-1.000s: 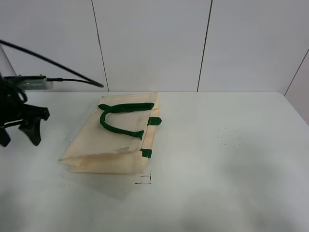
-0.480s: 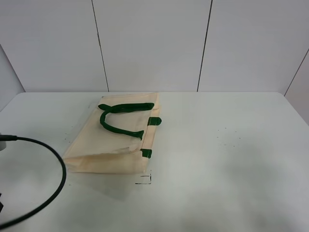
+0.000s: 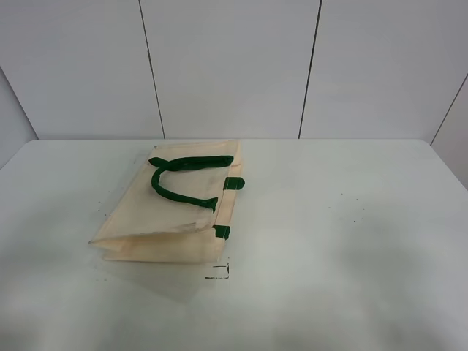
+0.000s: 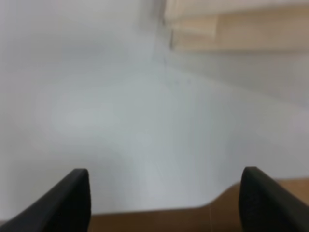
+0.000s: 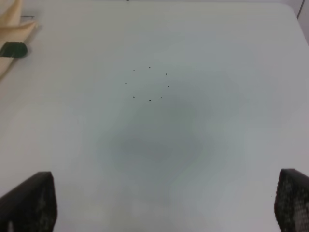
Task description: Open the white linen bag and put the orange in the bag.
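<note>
- Exterior high view: white linen bag flat on the table, left of centre, green handles on top; no orange anywhere.
- Left gripper spread wide, empty; right gripper likewise.
- Best pinched by one handle (upper layer only), then lifted.
- Gone since earlier: left arm and cable.

Nothing readable here, honestly. The white linen bag has no print or logo showing, just plain fabric with green straps. The counter only has a tiny dark corner mark near the bag, no letters or numbers.
</note>
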Controlling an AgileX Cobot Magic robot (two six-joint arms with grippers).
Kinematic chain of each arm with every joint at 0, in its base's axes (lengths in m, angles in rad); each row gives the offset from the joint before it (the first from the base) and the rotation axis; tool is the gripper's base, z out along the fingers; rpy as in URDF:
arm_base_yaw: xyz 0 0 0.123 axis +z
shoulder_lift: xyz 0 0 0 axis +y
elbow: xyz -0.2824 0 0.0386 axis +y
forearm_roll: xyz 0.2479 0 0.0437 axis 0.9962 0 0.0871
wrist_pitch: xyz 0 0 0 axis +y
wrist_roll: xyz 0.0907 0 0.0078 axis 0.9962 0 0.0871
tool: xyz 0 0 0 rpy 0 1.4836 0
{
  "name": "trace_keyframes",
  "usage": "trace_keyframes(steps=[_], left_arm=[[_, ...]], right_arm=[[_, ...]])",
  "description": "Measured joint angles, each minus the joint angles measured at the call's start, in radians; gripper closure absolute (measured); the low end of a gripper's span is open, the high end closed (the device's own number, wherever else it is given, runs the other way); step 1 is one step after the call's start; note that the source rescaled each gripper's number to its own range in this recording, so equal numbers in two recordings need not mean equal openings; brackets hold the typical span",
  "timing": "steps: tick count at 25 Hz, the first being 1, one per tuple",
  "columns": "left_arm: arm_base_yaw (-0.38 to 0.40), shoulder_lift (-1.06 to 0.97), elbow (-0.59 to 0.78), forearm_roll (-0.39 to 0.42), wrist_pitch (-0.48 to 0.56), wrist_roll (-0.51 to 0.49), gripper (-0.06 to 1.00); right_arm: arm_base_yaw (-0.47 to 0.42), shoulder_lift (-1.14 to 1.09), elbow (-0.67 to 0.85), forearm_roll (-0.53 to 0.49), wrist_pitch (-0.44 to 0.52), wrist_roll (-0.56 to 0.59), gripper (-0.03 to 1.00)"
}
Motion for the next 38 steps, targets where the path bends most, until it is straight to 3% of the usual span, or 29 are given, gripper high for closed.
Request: trace_keyframes(steps=[13,38], left_arm=[[0.0,-0.232,0.0,0.0,0.002,0.0,0.07],[0.001,-0.236,0.001,0.0,0.002,0.0,0.07]], right_arm=[[0.0,0.0,0.0,0.0,0.0,0.0,-0.03],[0.0,0.0,0.0,0.0,0.0,0.0,-0.03]])
